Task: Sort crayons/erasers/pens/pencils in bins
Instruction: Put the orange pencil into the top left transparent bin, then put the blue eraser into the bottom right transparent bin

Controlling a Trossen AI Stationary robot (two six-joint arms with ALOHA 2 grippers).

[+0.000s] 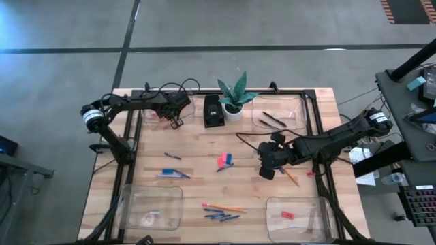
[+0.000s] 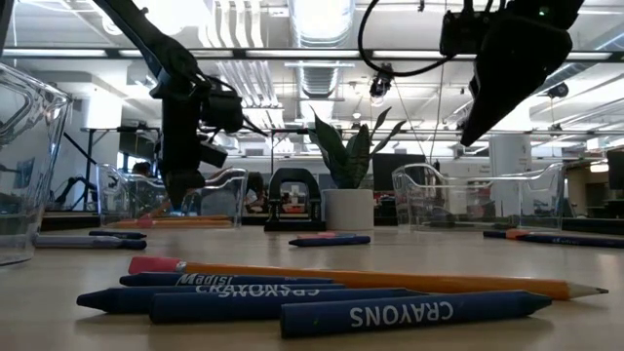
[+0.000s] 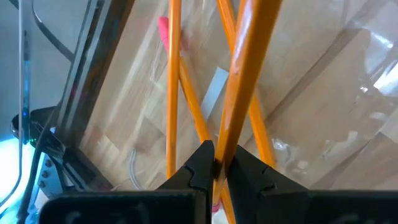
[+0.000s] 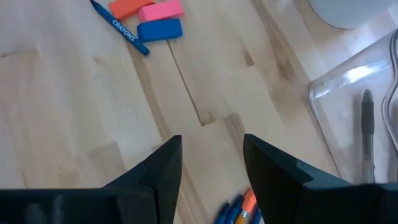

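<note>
Low view is the only one where you can read "CRAYONS" on the blue crayons (image 2: pixel 414 314) near the counter's front edge; one says "Madisi". Left wrist view shows the left gripper (image 3: pixel 214 163) clamped on an orange pencil (image 3: pixel 245 74) over the back-left bin (image 1: pixel 155 116), with more pencils inside. The right gripper (image 4: pixel 211 155) hangs open mid-counter, erasers (image 4: pixel 152 18) ahead of it.

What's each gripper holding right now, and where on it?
Left gripper, over the far-left bin: jaws shut on an orange pencil, near one end. Right gripper: jaws open, nothing held.
</note>
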